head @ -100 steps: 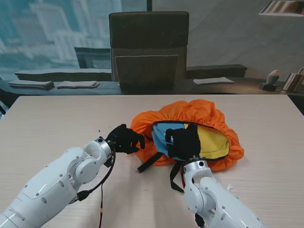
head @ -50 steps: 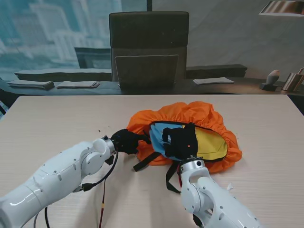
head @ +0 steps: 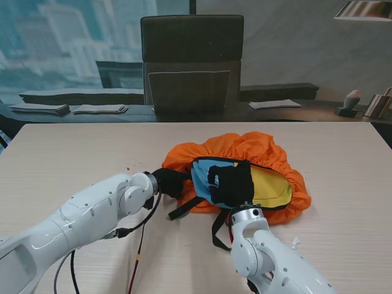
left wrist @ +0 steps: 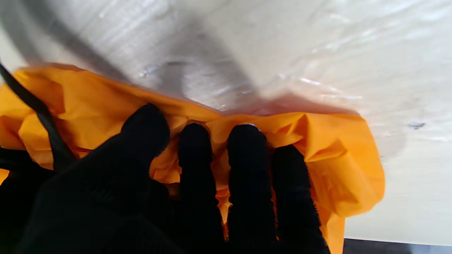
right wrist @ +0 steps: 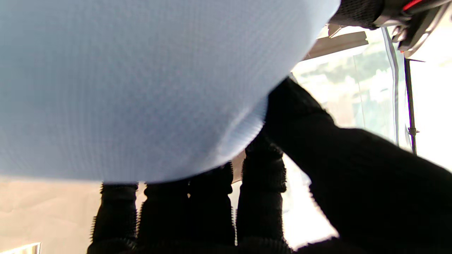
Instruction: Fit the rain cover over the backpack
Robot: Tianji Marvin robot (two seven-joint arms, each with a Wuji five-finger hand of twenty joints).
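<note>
Lying mid-table [head: 73, 153]: backpack [head: 269, 187] cupped inside orange rain cover [head: 245, 147]. Left hand [head: 168, 182] pinching cover's left edge; right hand [head: 233, 182] gripping backpack's blue side.

Light wood desk [head: 73, 153]. Centre-right of frame: orange rain cover [head: 245, 147] lying on it, backpack [head: 269, 184] inside, black straps [head: 187, 208] trailing onto wood.

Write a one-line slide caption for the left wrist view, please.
Left hand grips the orange rain cover's edge on the table.
</note>
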